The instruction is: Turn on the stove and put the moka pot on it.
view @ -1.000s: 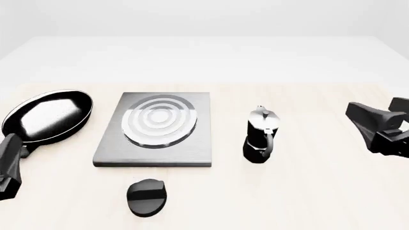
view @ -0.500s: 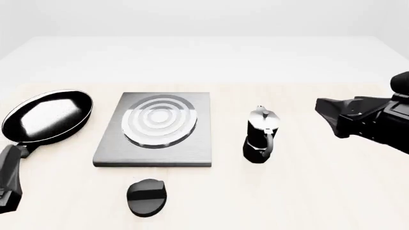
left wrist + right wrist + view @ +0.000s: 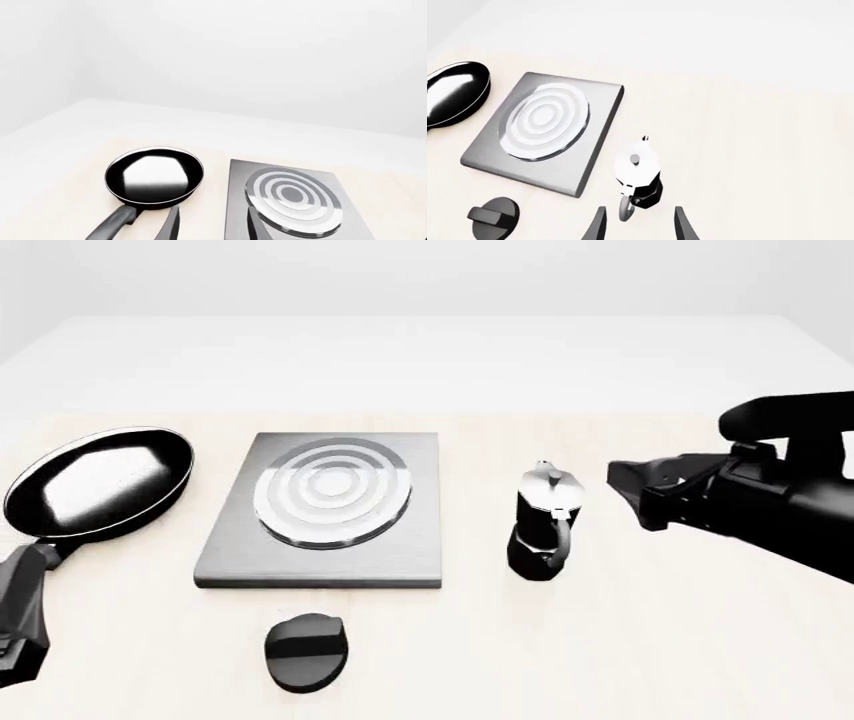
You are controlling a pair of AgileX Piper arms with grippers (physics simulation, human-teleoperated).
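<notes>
The stove is a flat grey slab with a ringed burner; it also shows in the left wrist view and the right wrist view. Its black oval knob lies apart on the table in front of it, also in the right wrist view. The moka pot stands upright to the right of the stove. My right gripper is open, just right of the pot and apart from it; in its wrist view the pot sits just ahead of the fingers. My left gripper is open and empty at the far left.
A black frying pan lies left of the stove, its handle pointing toward my left gripper; it also shows in the left wrist view. The light wooden table stretches right of the pot.
My right arm has moved left toward the moka pot, from the right edge to close beside it. The left arm has barely moved.
</notes>
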